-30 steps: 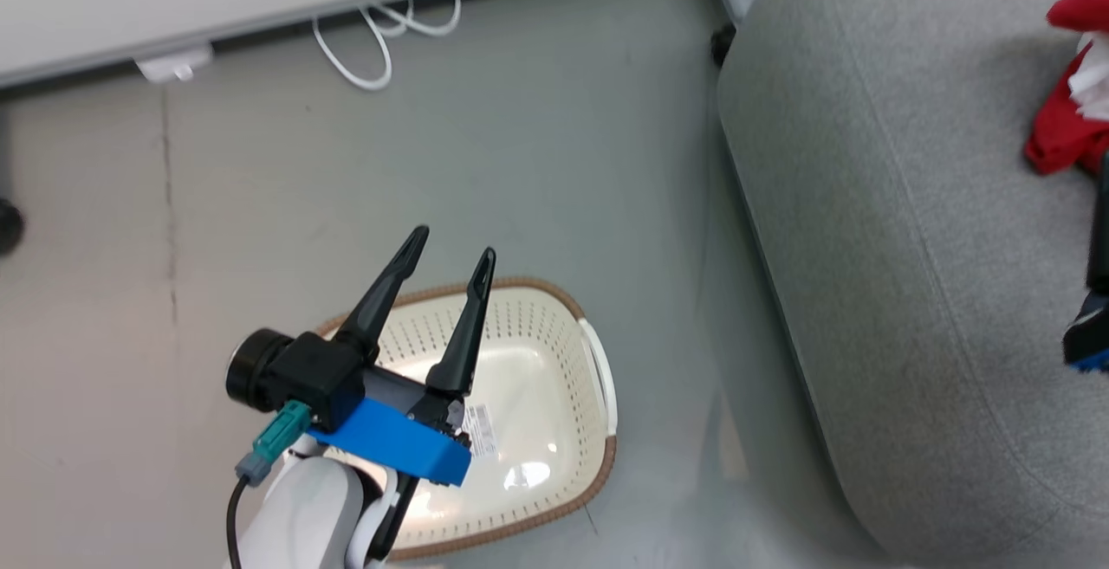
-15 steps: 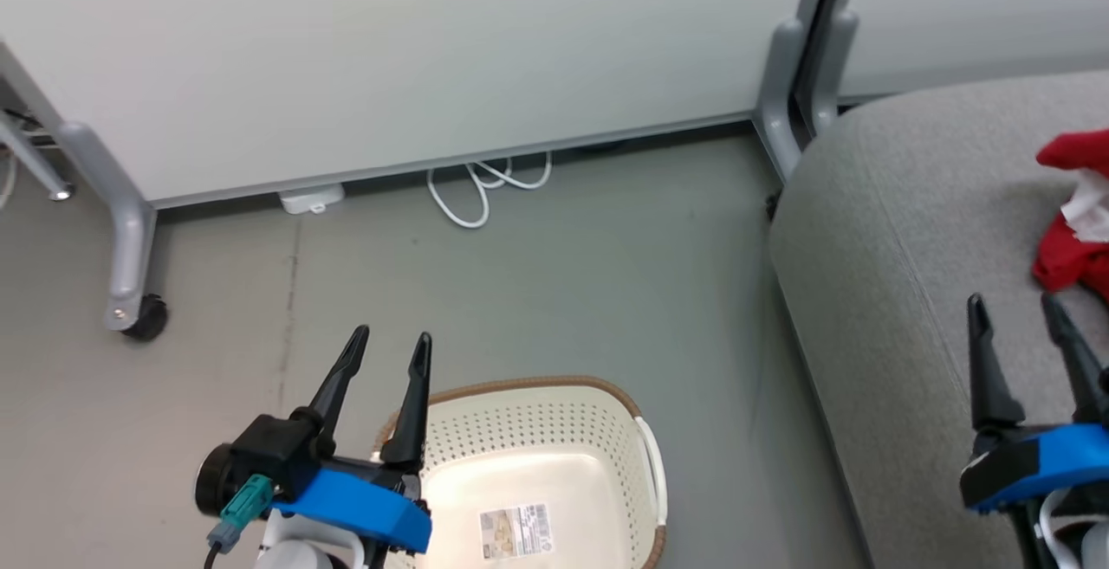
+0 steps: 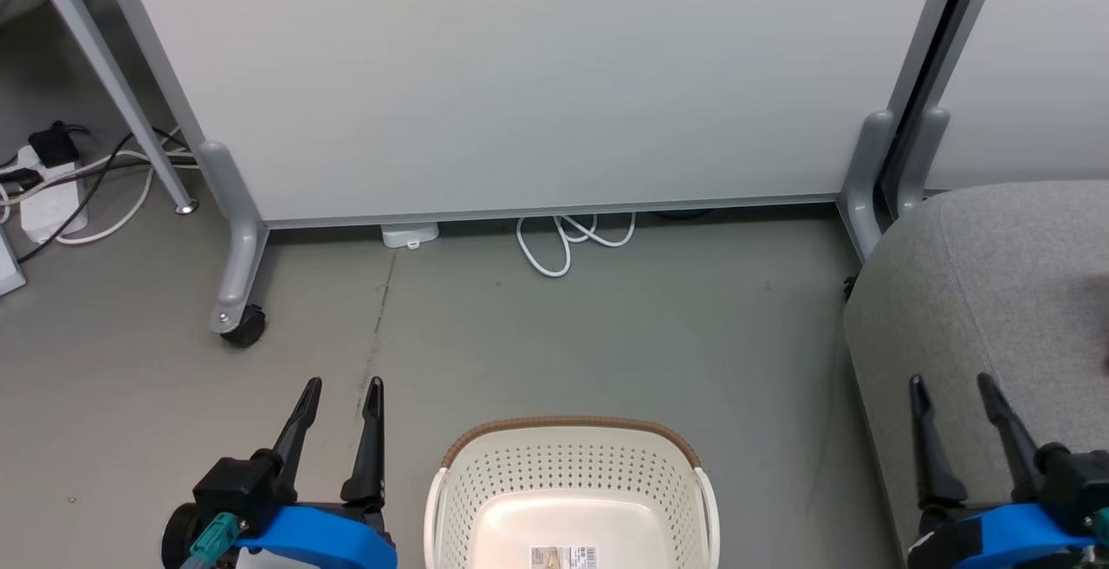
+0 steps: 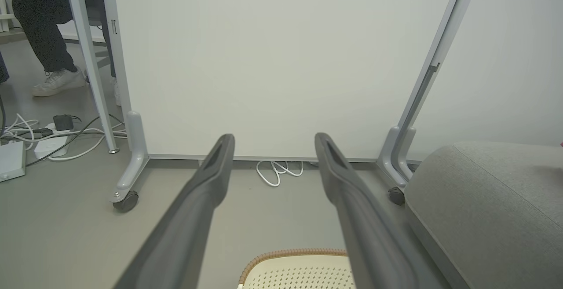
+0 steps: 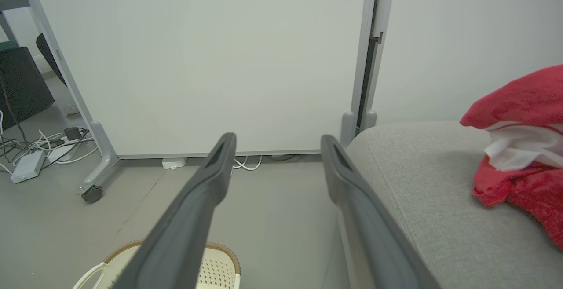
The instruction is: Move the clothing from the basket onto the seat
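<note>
Across the far side stands a big pale partition panel [image 3: 537, 75] on grey feet, and the grey floor [image 3: 650, 335] runs from it toward the robot. Over on the right is the seat [image 3: 996, 292]: grey woven upholstery, a rounded corner toward the panel, a stitched seam along its top.

Near and centre, the basket [image 3: 567, 423] sits on the floor. It is cream and perforated, with a brown band round the rim and white handles at either side. Its pale bottom shows a printed label [image 3: 563, 557]. A strip of floor lies between it and the seat.

The clothing [image 5: 523, 102] is on the seat, to the right of the right claw in the right wrist view. It is a heap of bright red fabric with a white fold tucked in, resting on the cushion top, well apart from the basket.

Now the left claw [image 3: 343, 385]: it hangs over the floor just left of the basket, its two dark fingers spread apart, gripping nothing. The right claw [image 3: 949, 381] hangs over the seat's near left edge, fingers likewise spread, nothing between them.

Small things now. A looped white cable [image 3: 563, 244] lies at the panel's foot, and a black caster [image 3: 243, 328] sits under its left foot. A power strip [image 3: 52, 205] with tangled leads is at the far left. In the left wrist view, a person's dark trouser leg [image 4: 39, 25] and pale shoe [image 4: 57, 82] show beyond the panel.
</note>
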Robot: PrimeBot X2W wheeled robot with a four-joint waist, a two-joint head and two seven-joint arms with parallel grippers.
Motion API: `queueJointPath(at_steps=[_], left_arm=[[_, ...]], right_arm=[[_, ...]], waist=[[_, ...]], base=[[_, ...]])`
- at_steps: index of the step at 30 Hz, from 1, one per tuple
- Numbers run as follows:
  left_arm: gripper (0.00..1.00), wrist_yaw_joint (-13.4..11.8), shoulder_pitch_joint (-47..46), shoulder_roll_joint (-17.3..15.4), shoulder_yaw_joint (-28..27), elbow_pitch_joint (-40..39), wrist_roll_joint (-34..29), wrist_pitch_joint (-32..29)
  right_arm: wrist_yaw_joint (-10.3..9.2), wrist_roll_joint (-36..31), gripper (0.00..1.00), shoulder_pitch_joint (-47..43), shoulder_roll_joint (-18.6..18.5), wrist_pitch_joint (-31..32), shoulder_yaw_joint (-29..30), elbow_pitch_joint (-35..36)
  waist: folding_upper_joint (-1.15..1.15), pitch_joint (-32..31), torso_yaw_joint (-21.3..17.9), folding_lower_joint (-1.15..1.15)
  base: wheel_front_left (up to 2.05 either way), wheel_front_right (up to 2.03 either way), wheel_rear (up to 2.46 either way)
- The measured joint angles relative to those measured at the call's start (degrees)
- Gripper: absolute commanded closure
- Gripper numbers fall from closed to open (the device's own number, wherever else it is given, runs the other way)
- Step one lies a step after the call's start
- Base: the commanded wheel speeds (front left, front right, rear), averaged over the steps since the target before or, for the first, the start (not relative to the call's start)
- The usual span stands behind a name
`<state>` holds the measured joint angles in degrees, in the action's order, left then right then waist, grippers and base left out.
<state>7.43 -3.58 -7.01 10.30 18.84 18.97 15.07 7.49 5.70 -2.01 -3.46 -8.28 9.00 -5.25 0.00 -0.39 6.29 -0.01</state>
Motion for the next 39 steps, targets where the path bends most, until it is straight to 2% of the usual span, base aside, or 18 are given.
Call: queueJointPath(at_steps=[11,33,34,39], left_arm=[[0.00,0.00,0.90,0.45,-1.12,2.18,0.04,0.00],[0.00,0.00,0.83,0.19,0.08,2.91,1.15,0.00],[1.00,0.00,0.83,0.10,0.23,2.89,1.32,0.00],[1.00,0.00,2.63,0.49,0.22,5.06,1.38,-0.29]], right_arm=[[0.00,-0.24,0.00,-0.63,0.47,-1.03,-3.12,-3.10],[0.00,1.41,0.00,-0.56,0.52,-1.94,-4.30,-5.35],[-0.01,1.44,1.00,-0.56,0.52,-1.94,-4.34,-5.37],[-0.01,1.43,1.00,-0.78,0.81,-1.85,-4.37,-7.93]], waist=[[0.00,-0.58,1.08,0.01],[0.00,0.14,0.98,0.01],[0.00,0.17,0.97,0.01],[0.00,0.18,0.97,0.02]], base=[[0.00,0.00,0.00],[0.00,0.00,0.00],[0.00,0.00,0.00],[0.00,0.00,0.00]])
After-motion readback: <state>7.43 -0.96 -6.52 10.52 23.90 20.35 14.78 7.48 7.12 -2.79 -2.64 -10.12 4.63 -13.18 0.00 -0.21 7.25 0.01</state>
